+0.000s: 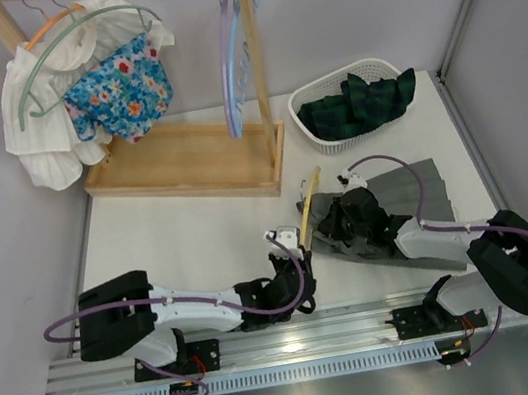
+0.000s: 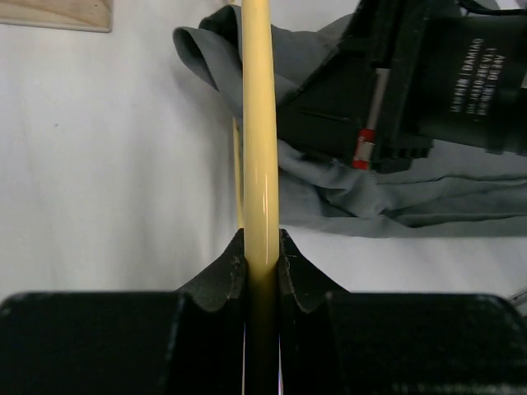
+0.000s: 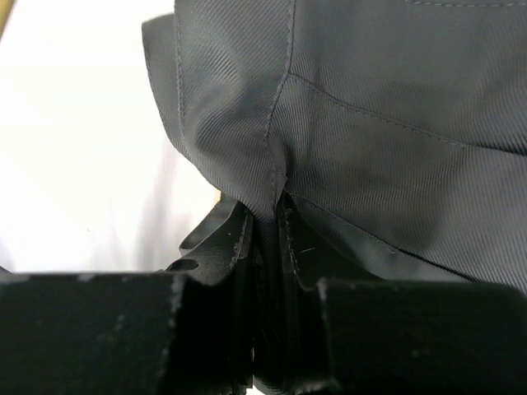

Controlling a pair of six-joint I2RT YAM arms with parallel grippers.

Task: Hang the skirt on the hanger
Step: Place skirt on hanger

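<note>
- Grey skirt [image 1: 414,187] lies crumpled on the white table [image 1: 180,242], right of centre, in front of the right arm; not on any hanger yet.
- Right pincer [image 1: 348,212] is down on the skirt's left part. In the wrist view the right pincer [image 3: 265,222] is narrow, w/ a seamed fold of skirt [image 3: 370,123] nipped between the jaws. Cloth bunches up just above the grip.
- Yellow hanger [image 1: 309,205] is a thin bar, off the rack and held over the table by the left pincer [image 1: 295,258], its far end reaching the skirt's left edge.
- Left wrist view: left pincer [image 2: 262,255] is clamped narrow on the yellow hanger [image 2: 257,123]. The bar runs straight up the frame and passes just beside the skirt [image 2: 412,197] and the right arm's black pincer body.
- Cannot tell if the bar touches the cloth or sits just above it.
- Wooden rack [image 1: 188,165] stands at the back left. A white top [image 1: 37,114] and a blue flowered piece [image 1: 119,90] hang there, w/ a green hanger [image 1: 93,21] over them.
- Spare hangers [image 1: 233,61], pale blue & lilac, hang at the rack's right end.
- White basket [image 1: 330,139] at the back right holds dark green checked cloth [image 1: 359,100], well apart from the skirt.
</note>
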